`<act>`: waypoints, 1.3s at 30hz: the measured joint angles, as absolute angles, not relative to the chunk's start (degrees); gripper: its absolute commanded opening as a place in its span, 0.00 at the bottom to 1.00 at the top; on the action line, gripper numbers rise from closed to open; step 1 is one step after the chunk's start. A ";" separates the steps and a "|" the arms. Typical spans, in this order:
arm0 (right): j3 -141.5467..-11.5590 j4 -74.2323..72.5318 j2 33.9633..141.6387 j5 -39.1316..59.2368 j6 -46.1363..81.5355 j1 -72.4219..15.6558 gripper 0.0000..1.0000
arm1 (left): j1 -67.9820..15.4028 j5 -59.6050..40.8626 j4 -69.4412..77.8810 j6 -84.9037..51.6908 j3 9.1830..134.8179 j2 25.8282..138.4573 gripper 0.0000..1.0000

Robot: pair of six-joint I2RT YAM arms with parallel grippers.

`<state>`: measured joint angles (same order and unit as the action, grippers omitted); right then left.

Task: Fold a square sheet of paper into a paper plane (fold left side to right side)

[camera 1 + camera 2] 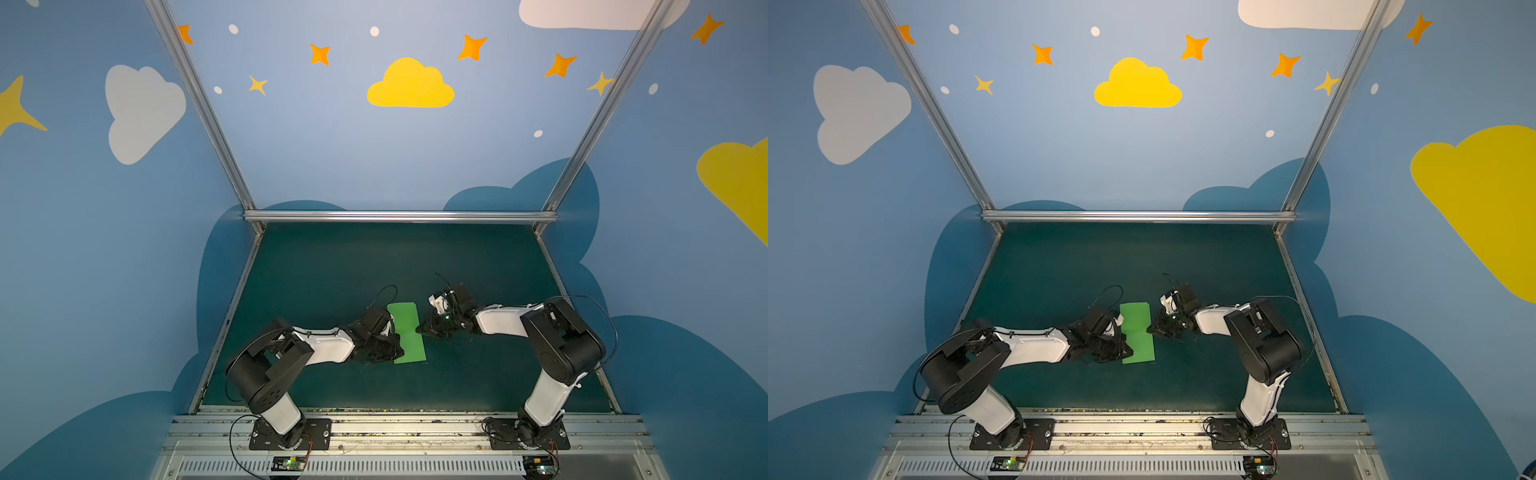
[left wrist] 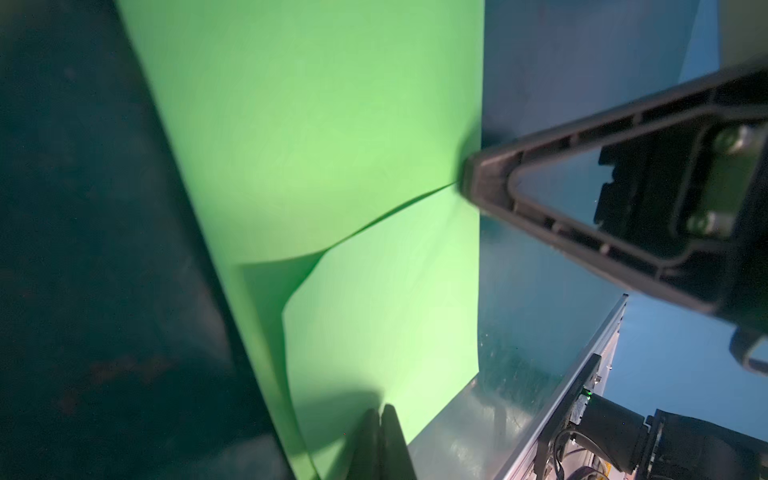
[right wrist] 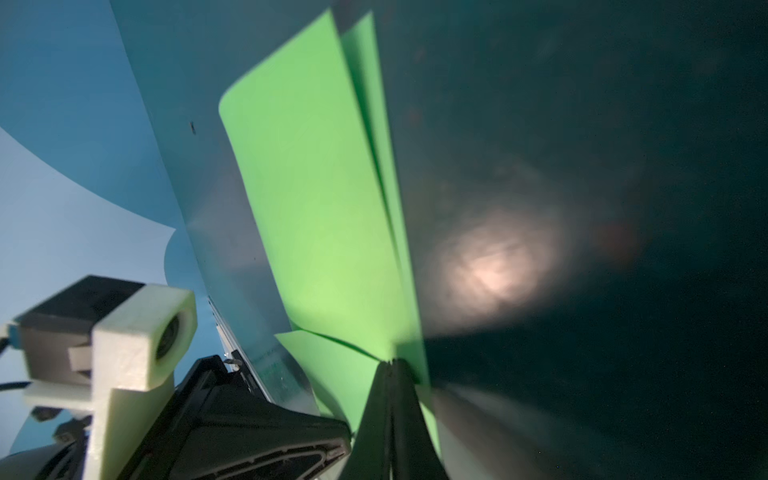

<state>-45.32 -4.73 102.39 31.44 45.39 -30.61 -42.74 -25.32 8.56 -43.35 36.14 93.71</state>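
- Left fingers (image 1: 398, 354) (image 1: 1128, 353) (image 2: 380, 440): pressed together. The tip rests on the near left part of the paper (image 1: 409, 328). I cannot tell whether a layer is nipped between them.
- The paper (image 1: 1139, 328) is bright green and folded to a narrow strip. It lies flat on the bench (image 1: 332, 266) between the two arms, its long way running away from the bases.
- Right fingers (image 1: 419, 329) (image 1: 1150, 329) (image 3: 390, 395): also together. The tip touches the paper's right edge about mid-length, where a line crosses the strip.
- In the left wrist view, one layer of the paper (image 2: 332, 124) overlaps another at that line, and a corner stands slightly off the layer beneath.
- In the right wrist view, the layers of the paper (image 3: 316, 208) gape a little along one long edge.
- The paper's far half lies untouched by either arm.
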 measured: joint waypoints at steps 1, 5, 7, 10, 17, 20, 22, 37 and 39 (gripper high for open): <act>-45.34 -4.60 102.39 31.48 45.04 -30.09 0.00 | -42.74 -25.34 8.64 -43.33 36.10 93.71 0.04; -45.60 -3.25 102.06 31.40 43.77 -27.75 0.00 | -42.74 -25.41 8.67 -43.35 36.10 93.71 0.04; -45.60 -1.78 101.16 30.57 43.13 -26.96 0.00 | -42.74 -25.41 8.67 -43.33 36.10 93.71 0.04; -45.56 1.10 99.26 29.28 42.57 -26.57 0.00 | -42.74 -25.43 8.62 -43.33 36.12 93.69 0.04; -45.52 4.03 93.95 28.97 42.78 -30.24 0.00 | -42.81 -24.97 5.65 -43.22 37.63 93.54 0.08; -45.52 4.51 92.92 28.67 43.16 -33.39 0.00 | -42.81 -24.73 2.76 -43.05 38.81 92.95 0.18; -45.52 4.58 92.82 28.38 43.51 -35.09 0.03 | -42.68 -24.40 0.84 -43.00 39.55 92.20 0.23; -45.36 4.54 92.86 27.33 45.23 -37.21 0.08 | -36.32 -22.59 -6.02 -40.73 42.59 87.20 0.55; -45.36 4.49 92.90 27.38 45.41 -37.36 0.08 | -35.81 -22.57 -6.59 -40.27 42.65 87.20 0.59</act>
